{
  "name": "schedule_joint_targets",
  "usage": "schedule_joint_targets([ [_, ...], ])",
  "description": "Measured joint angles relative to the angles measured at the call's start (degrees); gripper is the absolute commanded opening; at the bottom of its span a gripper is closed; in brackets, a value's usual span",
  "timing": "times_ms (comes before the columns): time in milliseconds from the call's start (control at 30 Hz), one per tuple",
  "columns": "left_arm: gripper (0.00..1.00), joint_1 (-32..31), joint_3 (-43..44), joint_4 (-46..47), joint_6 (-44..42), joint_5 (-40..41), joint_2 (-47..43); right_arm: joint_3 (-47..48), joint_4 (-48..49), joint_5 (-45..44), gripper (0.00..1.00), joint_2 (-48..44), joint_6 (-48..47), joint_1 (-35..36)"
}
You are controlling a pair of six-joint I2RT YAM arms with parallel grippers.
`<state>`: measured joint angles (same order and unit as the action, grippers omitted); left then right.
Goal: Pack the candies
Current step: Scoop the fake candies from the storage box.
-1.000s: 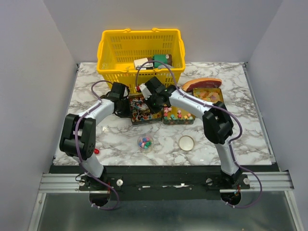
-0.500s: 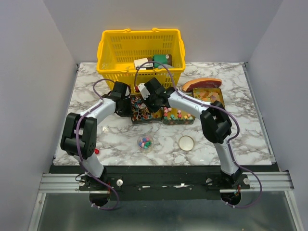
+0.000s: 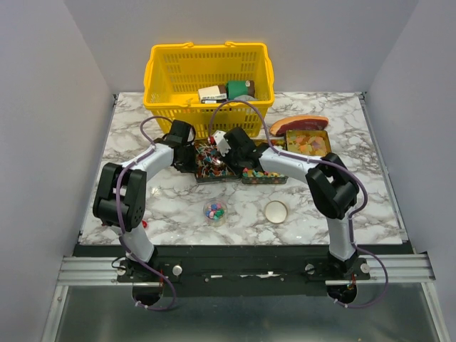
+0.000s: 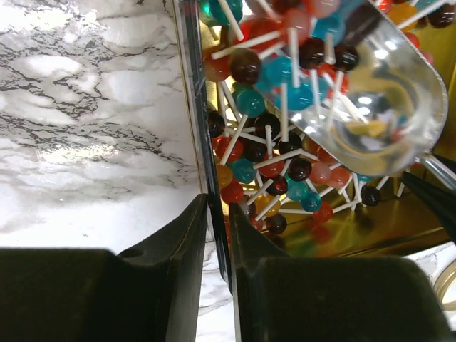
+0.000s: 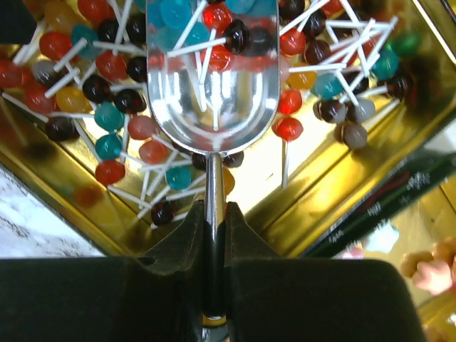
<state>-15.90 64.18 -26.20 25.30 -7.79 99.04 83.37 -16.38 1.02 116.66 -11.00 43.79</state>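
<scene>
The basket (image 3: 171,78) stands at the back of the desk (image 3: 178,196), in the middle, with a few boxes (image 3: 214,92) lying in it. Before it three tins sit in a row from left to right. The left tin (image 3: 214,180) holds lollipops (image 3: 211,165). The middle tin (image 3: 265,180), just beside it, holds chunky candies (image 3: 260,172). The right tin (image 3: 328,141), set further back, holds gummies (image 3: 308,142). The meat slab (image 3: 299,122) lies just behind the right tin.

The left tin's left wall stands between the fingers of the left pincer (image 4: 217,214). The scoop (image 5: 211,92), its handle clamped in the right pincer (image 5: 212,214), rests among the lollipops.

Nearer the arms, a cup (image 3: 206,211) holding candies (image 3: 216,210) stands before the left tin. A lid (image 3: 276,211) lies to the cup's right, apart from it.
</scene>
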Motion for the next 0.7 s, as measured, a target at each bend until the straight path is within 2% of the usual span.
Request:
schedule_joint_targets([
  [67, 0.35, 0.02, -0.04, -0.02, 0.0, 0.2, 0.2, -1.05, 0.31, -0.44, 0.01, -0.9, 0.09, 0.0],
  [167, 0.48, 0.0, -0.04, 0.13, -0.02, 0.48, 0.17, -2.62, 0.79, -0.81, 0.01, -2.25, 0.48, 0.0],
  [200, 0.55, 0.02, -0.04, 0.15, 0.11, 0.52, 0.17, -2.99, 0.81, -0.98, 0.01, -2.73, 0.52, 0.0],
  [300, 0.61, 0.0, -0.22, 0.44, 0.39, 0.94, -0.26, -3.87, 0.72, -1.79, 0.01, -4.55, 0.98, 0.0],
  [700, 0.7, 0.02, -3.45, 2.78, 1.4, 5.55, -10.21, -7.58, 4.13, -2.93, 0.01, -10.23, 3.13, 0.0],
])
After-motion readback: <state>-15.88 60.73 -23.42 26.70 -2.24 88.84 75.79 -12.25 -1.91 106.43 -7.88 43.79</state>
